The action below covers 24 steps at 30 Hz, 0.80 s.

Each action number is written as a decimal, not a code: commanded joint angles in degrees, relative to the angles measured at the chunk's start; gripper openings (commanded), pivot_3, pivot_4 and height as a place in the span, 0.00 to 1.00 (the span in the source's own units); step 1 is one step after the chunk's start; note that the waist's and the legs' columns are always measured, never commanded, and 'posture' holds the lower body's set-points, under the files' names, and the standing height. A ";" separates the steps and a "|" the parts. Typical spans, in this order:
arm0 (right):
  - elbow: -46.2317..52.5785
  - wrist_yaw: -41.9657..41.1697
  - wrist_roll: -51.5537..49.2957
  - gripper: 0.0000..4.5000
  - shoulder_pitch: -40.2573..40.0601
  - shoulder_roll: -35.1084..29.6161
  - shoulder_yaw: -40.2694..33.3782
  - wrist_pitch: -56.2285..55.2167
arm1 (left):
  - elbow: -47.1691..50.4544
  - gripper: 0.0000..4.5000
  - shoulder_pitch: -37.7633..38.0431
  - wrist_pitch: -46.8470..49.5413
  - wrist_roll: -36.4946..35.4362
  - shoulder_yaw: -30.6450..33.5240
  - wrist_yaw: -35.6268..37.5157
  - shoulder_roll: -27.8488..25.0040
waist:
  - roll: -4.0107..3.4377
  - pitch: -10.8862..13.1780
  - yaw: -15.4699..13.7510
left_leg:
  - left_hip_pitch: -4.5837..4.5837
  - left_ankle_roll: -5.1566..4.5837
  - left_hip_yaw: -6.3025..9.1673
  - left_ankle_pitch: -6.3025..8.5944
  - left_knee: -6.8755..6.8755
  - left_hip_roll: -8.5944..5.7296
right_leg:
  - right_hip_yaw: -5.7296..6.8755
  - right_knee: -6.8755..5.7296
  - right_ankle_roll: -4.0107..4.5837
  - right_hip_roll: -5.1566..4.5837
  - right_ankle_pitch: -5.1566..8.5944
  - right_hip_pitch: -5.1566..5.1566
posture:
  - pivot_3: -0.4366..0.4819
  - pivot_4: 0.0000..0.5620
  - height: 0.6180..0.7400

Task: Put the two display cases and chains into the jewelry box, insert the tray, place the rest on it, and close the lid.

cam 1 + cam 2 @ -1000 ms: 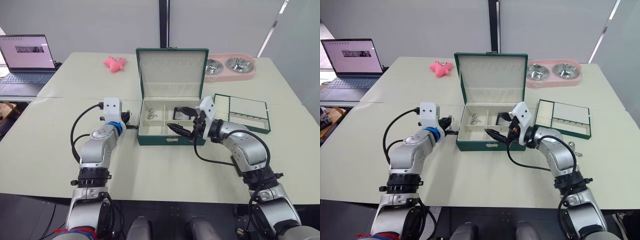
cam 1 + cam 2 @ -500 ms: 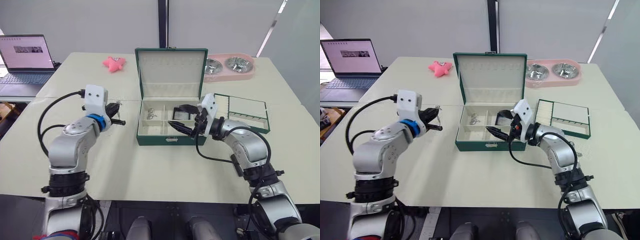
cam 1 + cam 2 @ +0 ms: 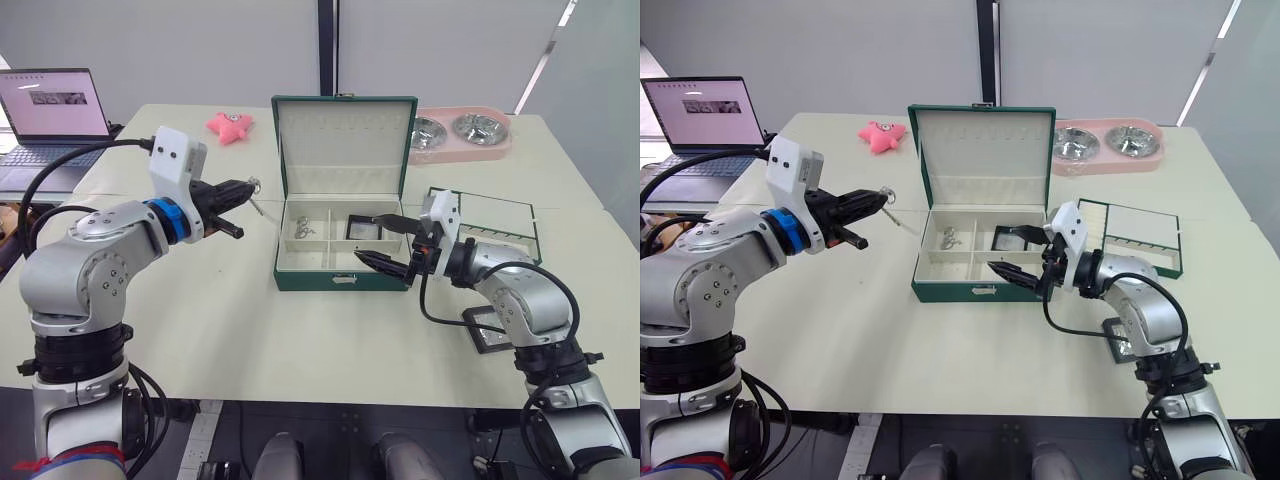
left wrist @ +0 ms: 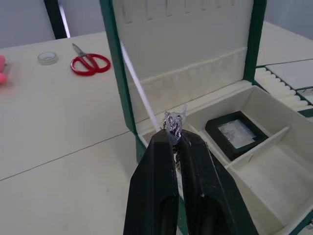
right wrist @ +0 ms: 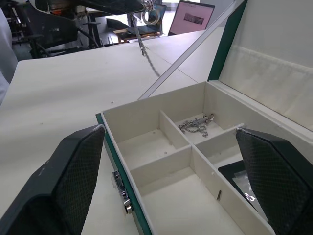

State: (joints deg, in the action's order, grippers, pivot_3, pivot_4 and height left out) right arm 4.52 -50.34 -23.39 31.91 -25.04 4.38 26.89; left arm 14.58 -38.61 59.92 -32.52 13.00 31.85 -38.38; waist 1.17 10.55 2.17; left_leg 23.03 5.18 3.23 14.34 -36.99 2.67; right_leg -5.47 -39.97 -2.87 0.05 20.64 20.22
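The left tool (image 3: 243, 187) now lifts a pinched chain (image 4: 172, 123) toward the jewelry box (image 3: 341, 262), while the right tool (image 3: 389, 243) retreats with fingers spread.

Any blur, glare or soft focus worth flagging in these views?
Right wrist view: the near fingers are soft, the jewelry box sharp. Left wrist view: the chain glints, and the display case window reflects light. Eye views: even lighting, faint shadows.

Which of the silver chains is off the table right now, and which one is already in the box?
The chain pinched in the left gripper is in the air. The other chain lies in the jewelry box's rear-left compartment.
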 commanded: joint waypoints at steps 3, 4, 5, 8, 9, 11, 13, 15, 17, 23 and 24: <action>4.49 1.54 -1.22 1.00 -1.57 -1.26 -2.72 0.49 | 2.09 0.00 -3.70 -0.03 -2.19 -3.22 0.60 1.92 | 0.00 0.00 -0.16 | 0.00 0.00 0.02 0.00 0.00 0.00 | 0.02 0.00 0.00 0.00 0.00 -0.01 | 0.48 0.27 1.00; 4.92 1.81 -1.27 1.00 -1.87 -1.40 -2.85 0.64 | 2.00 0.00 -4.09 -0.13 -2.33 -3.89 0.82 2.29 | 0.01 0.00 -0.15 | 0.01 0.00 0.02 0.00 -0.01 -0.01 | 0.02 0.01 0.00 0.00 0.00 -0.01 | 0.48 0.27 1.00; 5.20 1.99 -1.31 1.00 -2.04 -1.48 -2.90 0.74 | 1.93 0.00 -4.29 -0.20 -2.42 -4.28 0.96 2.47 | 0.00 0.00 -0.13 | 0.01 0.00 0.00 0.00 -0.01 -0.01 | 0.00 0.01 0.00 0.00 0.00 -0.01 | 0.48 0.27 1.00; 6.65 2.55 -1.81 1.00 -2.82 -2.14 -3.54 1.46 | 1.35 0.00 -3.80 -1.18 -2.15 -6.22 2.60 2.23 | 0.00 0.00 0.02 | 0.00 0.00 -0.01 0.00 -0.01 0.00 | -0.02 0.00 0.00 0.01 0.00 0.01 | 0.48 0.27 1.00; 7.05 2.69 -1.95 1.00 -3.06 -2.37 -3.78 1.68 | 1.11 0.00 -3.29 -1.82 -1.68 -7.05 3.34 1.79 | 0.00 0.00 0.02 | 0.00 0.00 0.00 0.00 0.00 0.00 | -0.01 0.00 0.00 0.02 0.00 0.01 | 0.48 0.27 1.00; 7.69 2.91 -2.14 1.00 -3.49 -2.77 -4.21 2.02 | 0.54 0.00 -1.99 -3.49 -0.57 -8.56 4.89 0.75 | 0.00 0.00 0.04 | 0.00 0.01 -0.01 0.00 0.00 0.00 | -0.02 0.00 0.00 0.02 0.00 0.00 | 0.48 0.27 1.00; 8.19 3.11 -2.30 1.00 -3.83 -3.09 -4.51 2.28 | 0.03 0.00 -1.18 -4.73 -0.16 -9.31 6.07 0.31 | 0.01 0.00 0.13 | 0.00 0.00 -0.02 0.00 0.00 0.00 | -0.03 0.01 0.00 0.02 0.00 0.00 | 0.48 0.27 1.00; 8.59 3.33 -2.42 1.00 -4.09 -3.40 -4.69 2.51 | -0.56 0.00 -0.67 -5.99 0.82 -10.46 7.02 -0.12 | 0.01 0.01 0.13 | 0.00 0.00 0.00 0.00 0.00 0.00 | -0.02 0.00 0.00 0.02 0.00 0.00 | 0.48 0.27 1.00; 8.82 3.52 -2.53 1.00 -4.25 -3.58 -4.72 2.59 | -1.36 0.00 -0.31 -7.18 1.74 -11.49 7.68 -0.15 | 0.01 0.01 0.12 | 0.00 0.00 0.00 0.00 0.00 -0.01 | -0.02 0.01 0.00 0.02 0.00 0.00 | 0.48 0.27 1.00; 9.32 4.25 -2.73 1.00 -4.48 -3.72 -4.52 2.52 | -4.20 0.00 1.23 -9.75 3.63 -13.71 9.12 0.79 | 0.01 0.01 0.13 | 0.00 -0.01 -0.01 0.01 0.00 -0.01 | -0.02 0.01 0.00 0.02 0.00 0.00 | 0.48 0.27 1.00; 9.40 4.35 -2.79 1.00 -4.54 -3.76 -4.47 2.51 | -4.42 0.00 1.47 -9.99 3.85 -13.92 9.32 0.81 | 0.01 0.01 0.13 | 0.00 -0.02 0.00 0.01 0.00 -0.01 | -0.02 0.01 0.00 0.02 0.00 0.00 | 0.48 0.27 1.00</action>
State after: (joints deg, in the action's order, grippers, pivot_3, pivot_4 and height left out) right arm 11.28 -46.12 -25.44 27.45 -28.32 1.16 29.59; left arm 9.71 -37.00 51.44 -29.07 -0.80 40.62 -37.57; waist 1.17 10.56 2.30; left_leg 23.03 5.16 3.22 14.35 -37.00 2.66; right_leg -5.49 -39.96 -2.87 0.07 20.64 20.22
